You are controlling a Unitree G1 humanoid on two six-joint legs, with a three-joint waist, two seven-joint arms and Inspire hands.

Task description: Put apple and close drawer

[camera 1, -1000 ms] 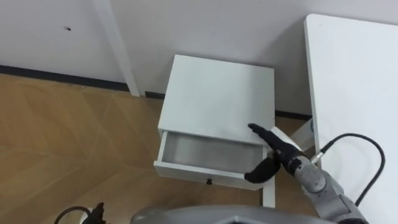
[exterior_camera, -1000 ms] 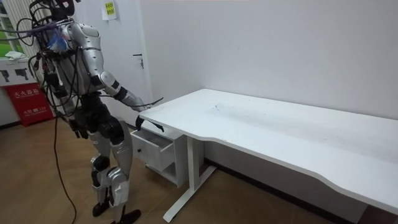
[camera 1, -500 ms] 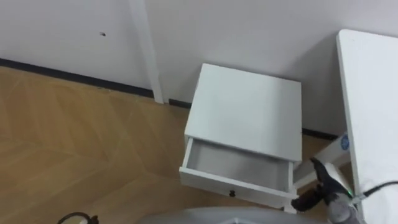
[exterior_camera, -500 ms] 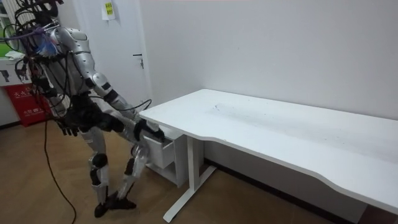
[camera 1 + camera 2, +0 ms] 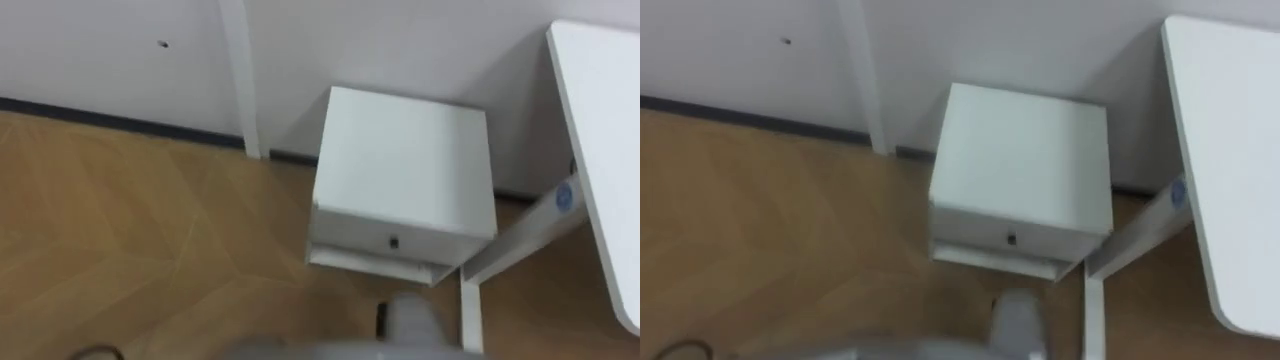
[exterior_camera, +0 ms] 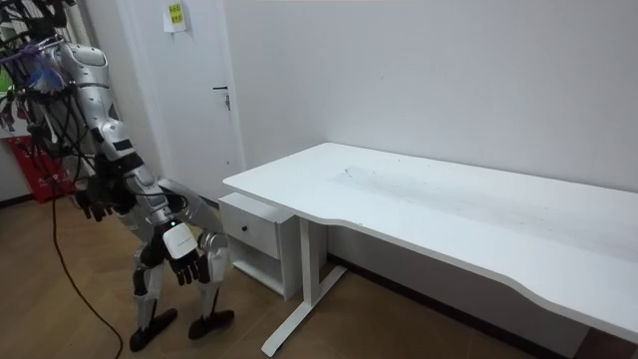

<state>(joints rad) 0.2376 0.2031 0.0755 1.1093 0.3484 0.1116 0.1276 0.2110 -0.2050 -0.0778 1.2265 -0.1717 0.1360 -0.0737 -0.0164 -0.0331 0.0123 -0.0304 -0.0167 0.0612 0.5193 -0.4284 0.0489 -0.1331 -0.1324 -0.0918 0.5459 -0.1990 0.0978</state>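
White drawer [image 5: 398, 238], open a moment ago, now sits flush, so the closing looks done, though I saw no apple inside; my right hand [image 6: 185, 269] and left hand [image 6: 95, 206] hang low, open or curled I cannot tell.

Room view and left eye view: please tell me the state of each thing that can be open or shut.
White drawer with a small dark knob: shut, flush in the white square cabinet.
White room door with a metal handle: shut.
Right hand: hanging by the knees, off the drawer.
Left hand: hanging at the robot's side.
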